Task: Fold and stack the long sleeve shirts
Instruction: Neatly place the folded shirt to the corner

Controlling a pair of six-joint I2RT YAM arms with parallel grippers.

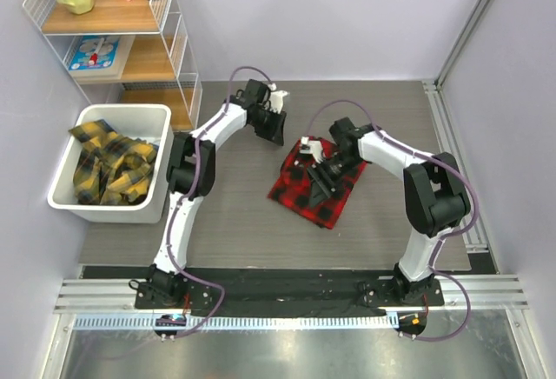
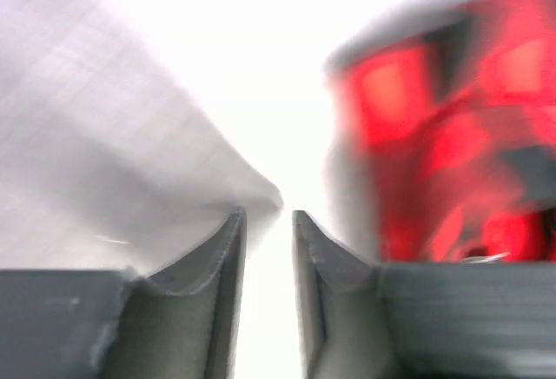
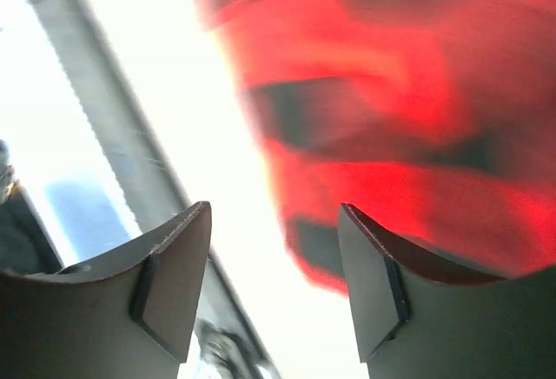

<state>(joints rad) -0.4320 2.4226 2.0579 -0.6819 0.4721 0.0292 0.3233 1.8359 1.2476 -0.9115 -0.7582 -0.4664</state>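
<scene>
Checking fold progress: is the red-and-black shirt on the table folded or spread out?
Folded: in the top view the red-and-black shirt lies as a compact rectangle on the table, with no sleeves spread out.

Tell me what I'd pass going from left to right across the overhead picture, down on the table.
White bin holding yellow-and-black shirts → left arm → red-and-black shirt → right arm.

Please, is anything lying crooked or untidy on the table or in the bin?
The red-and-black shirt lies folded but turned at an angle to the edges of the table. The yellow-and-black shirts sit crumpled in the white bin, not yet folded. Nothing looks spilled or damaged.
</scene>
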